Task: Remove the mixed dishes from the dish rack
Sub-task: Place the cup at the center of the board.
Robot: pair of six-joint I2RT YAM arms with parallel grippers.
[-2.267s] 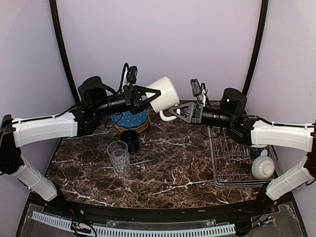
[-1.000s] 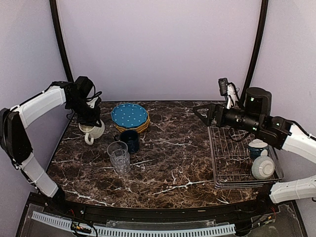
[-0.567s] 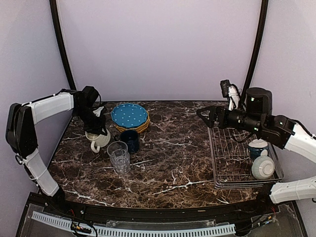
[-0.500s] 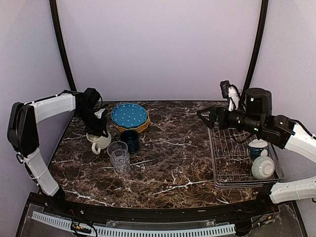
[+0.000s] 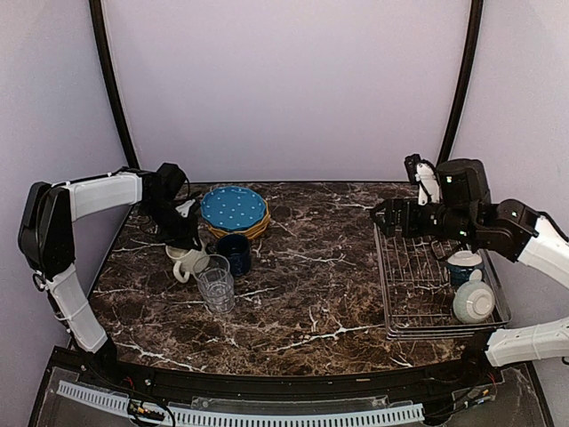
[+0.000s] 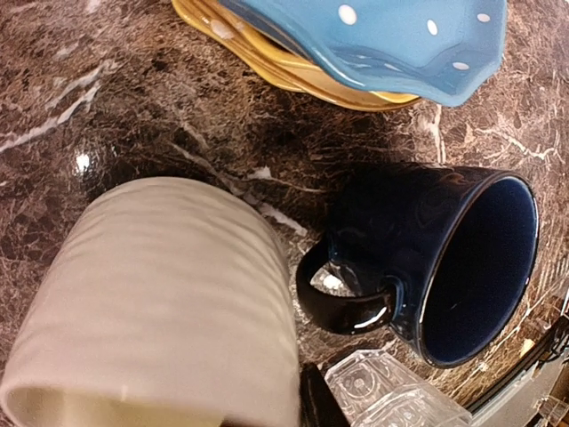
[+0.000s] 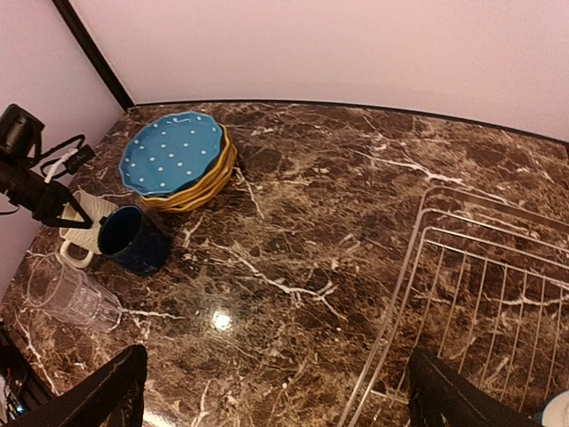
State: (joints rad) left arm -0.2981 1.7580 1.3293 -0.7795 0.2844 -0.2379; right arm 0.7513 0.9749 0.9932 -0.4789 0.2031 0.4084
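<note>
The left gripper (image 5: 190, 242) pinches the wall of the cream mug (image 5: 188, 261), now brought in from the table's left edge, where it hung a second ago, to stand just beside the dark blue cup (image 5: 236, 252) and the clear tumbler (image 5: 214, 283). Whether the mug's base already rests on the marble table (image 5: 311, 285) cannot be told. Behind the cup sits the blue dotted plate (image 5: 233, 207), stacked on a yellow plate (image 6: 267, 71). Across the table the right gripper (image 5: 378, 220), which had reached toward the centre when the mug was held aloft, has drawn back to the far left corner of the dish rack (image 5: 388, 294). Its fingers are spread wide and hold nothing. Two pale bowls (image 5: 473, 302) remain in the rack's right side.
</note>
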